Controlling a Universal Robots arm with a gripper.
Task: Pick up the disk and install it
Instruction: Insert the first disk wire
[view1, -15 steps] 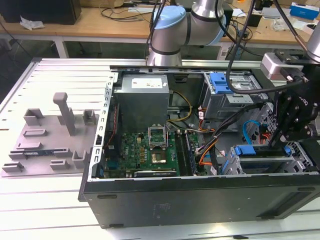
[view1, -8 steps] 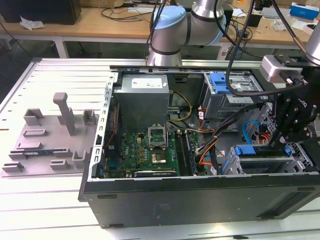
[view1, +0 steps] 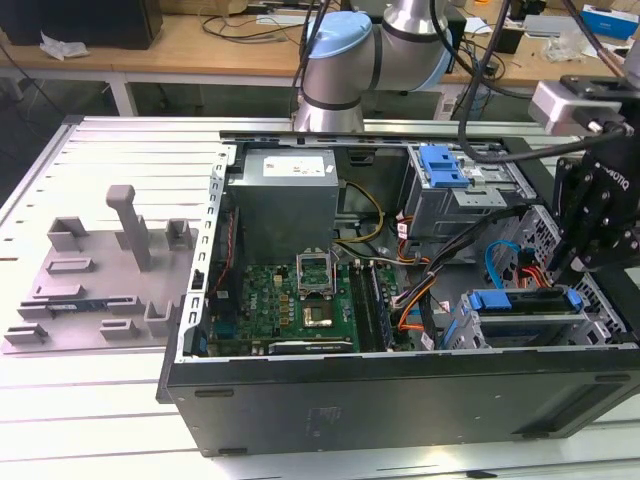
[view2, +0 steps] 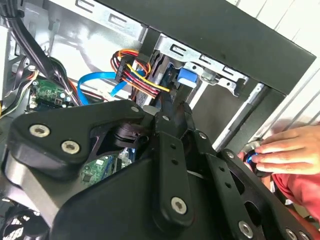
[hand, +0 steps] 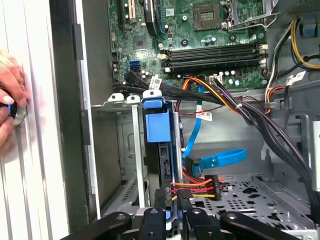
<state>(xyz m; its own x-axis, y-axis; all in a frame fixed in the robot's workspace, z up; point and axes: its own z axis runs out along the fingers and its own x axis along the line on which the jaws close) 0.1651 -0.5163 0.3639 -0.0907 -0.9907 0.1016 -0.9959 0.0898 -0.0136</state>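
Note:
The disk (view1: 525, 316), silver with a bright blue bracket, sits in the drive cage at the exterior view's right, near the front wall of the open computer case (view1: 400, 400). My gripper (view1: 580, 265) stands over the disk's right end. In the first wrist view the disk (hand: 159, 125) runs away from my gripper (hand: 172, 202), whose fingers (hand: 161, 202) close on either side of its near end. In the second wrist view the blue bracket (view2: 185, 75) shows just past my gripper (view2: 172, 107).
A blue flat cable (hand: 220, 159) and a red-yellow-black cable plug (hand: 200, 182) lie beside the disk. Motherboard (view1: 300, 300), power supply (view1: 285, 200) and an upper cage with a blue latch (view1: 445, 165) fill the case. A person's hand (hand: 10, 100) rests outside the case wall.

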